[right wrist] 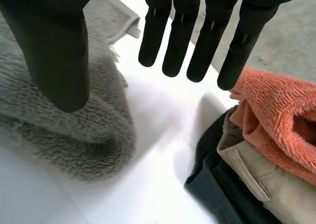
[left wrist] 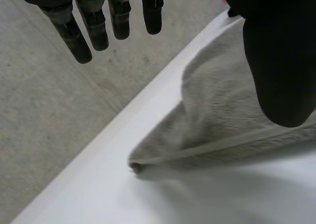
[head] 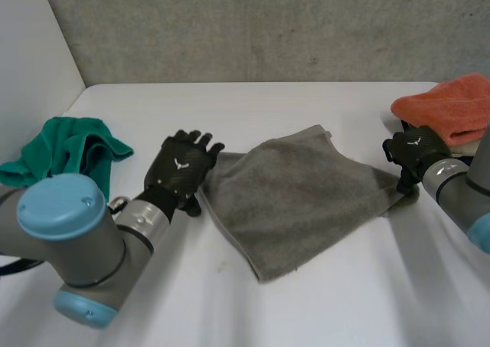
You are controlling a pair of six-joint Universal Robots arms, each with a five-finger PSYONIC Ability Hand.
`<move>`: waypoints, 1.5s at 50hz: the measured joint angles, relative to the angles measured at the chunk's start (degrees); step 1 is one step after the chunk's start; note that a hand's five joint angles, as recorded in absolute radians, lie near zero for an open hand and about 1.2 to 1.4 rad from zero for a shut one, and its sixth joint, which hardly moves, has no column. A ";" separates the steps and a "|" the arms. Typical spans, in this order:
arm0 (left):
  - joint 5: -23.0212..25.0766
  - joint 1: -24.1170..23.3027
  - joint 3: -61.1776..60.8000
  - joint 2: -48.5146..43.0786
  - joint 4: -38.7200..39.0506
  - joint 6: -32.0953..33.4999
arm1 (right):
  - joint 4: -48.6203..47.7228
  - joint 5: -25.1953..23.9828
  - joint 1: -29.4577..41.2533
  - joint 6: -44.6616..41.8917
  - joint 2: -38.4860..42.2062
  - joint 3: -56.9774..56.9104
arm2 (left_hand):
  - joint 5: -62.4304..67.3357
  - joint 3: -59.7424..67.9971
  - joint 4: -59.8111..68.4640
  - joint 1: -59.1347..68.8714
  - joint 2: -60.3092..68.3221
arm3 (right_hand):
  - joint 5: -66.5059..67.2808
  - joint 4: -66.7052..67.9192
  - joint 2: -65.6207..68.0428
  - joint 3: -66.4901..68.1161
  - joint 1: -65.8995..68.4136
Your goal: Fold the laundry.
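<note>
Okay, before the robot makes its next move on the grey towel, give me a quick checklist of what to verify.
1. The left robot hand is open, at the left corner of the grey towel: ok.
2. The right robot hand is open, at the towel's right corner: ok.
3. Towel pinched by a hand: not ok, the fingers are straight and nothing curls round it.
4. Towel lying apart from the green cloth and the orange towel: ok.
5. Towel lying smooth: not ok, it is bunched under the right thumb.
</note>
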 measured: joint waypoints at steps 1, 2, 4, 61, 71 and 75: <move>0.38 0.37 0.40 0.00 -0.13 0.20 | 1.74 -0.34 0.00 -0.52 -0.09 -0.71 | 0.00 0.00 0.00 0.00 0.00 | -1.35 -1.12 -0.79 -1.25 -0.95; 1.07 1.00 1.19 0.00 -0.58 0.46 | 3.74 -0.70 -0.08 -0.95 -0.14 -1.52 | 0.00 -0.02 -0.06 0.00 -0.13 | -2.45 -2.28 -1.81 -2.56 -1.82; 2.32 2.09 2.95 -0.06 -2.17 0.75 | 7.22 -1.25 -0.38 -1.36 -0.17 -2.94 | 0.00 -0.02 -0.06 0.00 -0.14 | -5.42 -4.86 -5.20 -5.64 -4.84; -1.94 -2.08 47.12 -26.62 -38.02 10.74 | 14.56 0.82 23.37 17.69 -21.74 -20.04 | 1.28 1.79 3.14 2.29 2.41 | 28.62 29.61 28.30 28.92 25.45; -6.39 -4.34 47.07 -26.39 -39.46 8.77 | 14.51 4.43 24.59 20.44 -23.26 -24.59 | 49.67 50.70 51.26 55.29 51.40 | 28.62 29.62 28.30 28.92 25.45; -8.46 -3.75 46.79 -24.10 -40.73 8.06 | 14.64 4.59 22.43 20.70 -22.99 -24.78 | 54.11 55.73 57.03 56.31 56.44 | 28.63 29.62 28.30 28.92 25.45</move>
